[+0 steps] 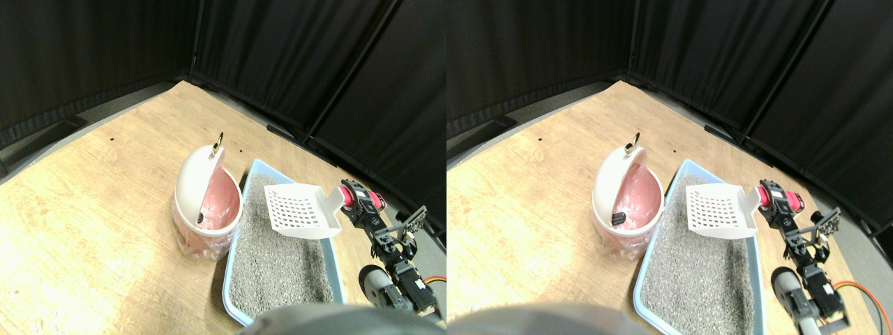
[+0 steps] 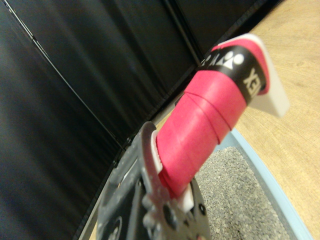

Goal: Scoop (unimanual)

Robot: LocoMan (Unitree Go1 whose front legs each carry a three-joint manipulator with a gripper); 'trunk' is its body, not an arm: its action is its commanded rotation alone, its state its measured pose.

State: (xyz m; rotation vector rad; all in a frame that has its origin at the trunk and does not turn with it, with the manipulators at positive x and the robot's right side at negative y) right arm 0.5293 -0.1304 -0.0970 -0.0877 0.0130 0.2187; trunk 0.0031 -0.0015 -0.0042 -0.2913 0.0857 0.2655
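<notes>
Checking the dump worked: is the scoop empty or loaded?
Empty: the scoop, raised over the litter tray, shows bare slots; a dark lump lies in the bin.

white slotted scoop (image 1: 301, 207) (pink-wrapped handle) raised over litter tray (image 1: 241, 209) | dark lump (image 1: 201, 218) in pink-lined bin (image 1: 183, 183)
</notes>
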